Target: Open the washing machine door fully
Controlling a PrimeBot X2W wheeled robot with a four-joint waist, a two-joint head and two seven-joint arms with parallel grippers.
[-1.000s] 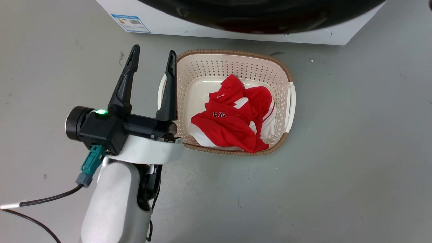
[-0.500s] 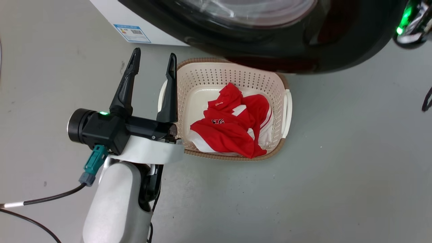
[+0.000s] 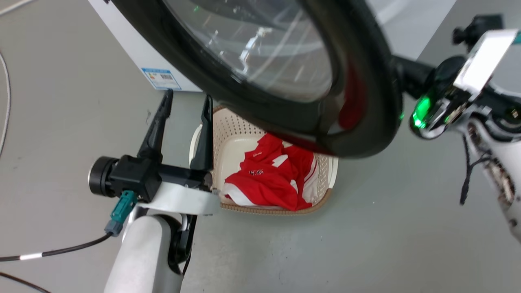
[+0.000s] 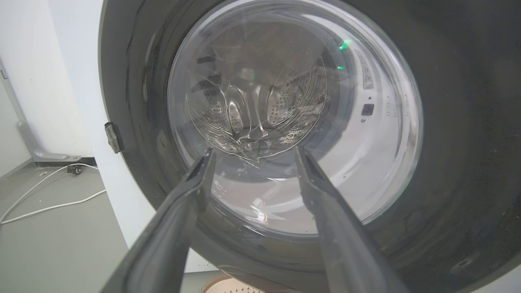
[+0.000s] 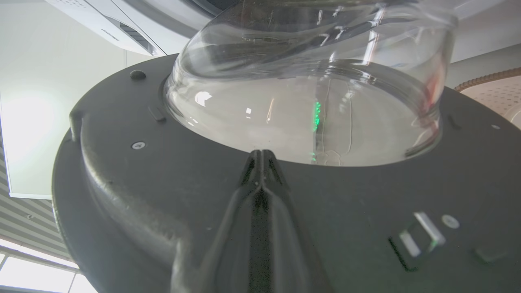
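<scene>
The washing machine door point(image 3: 358, 101), a glossy black disc with a clear glass bowl, stands swung out from the white washing machine point(image 3: 134, 49) and hangs over the basket. In the right wrist view my right gripper point(image 5: 260, 154) is shut, its fingers lying flat on the door's point(image 5: 163, 195) dark inner face, tips at the rim of the glass bowl. The right wrist point(image 3: 443, 93) sits just past the door's right edge. My left gripper point(image 3: 189, 95) is open and holds nothing, low in front of the door point(image 4: 460, 142), left of the basket. The left gripper point(image 4: 254, 149) points at the glass.
A beige perforated laundry basket point(image 3: 276, 209) with a red and white garment point(image 3: 268, 179) stands on the grey floor below the door. White cables point(image 4: 49, 203) lie on the floor left of the machine point(image 4: 118, 211). The steel drum point(image 4: 252, 110) shows through the glass.
The door has swung further out and now covers the basket's far part. My right arm has come into the head view at the right. The head camera has tilted; the left gripper stays open.
</scene>
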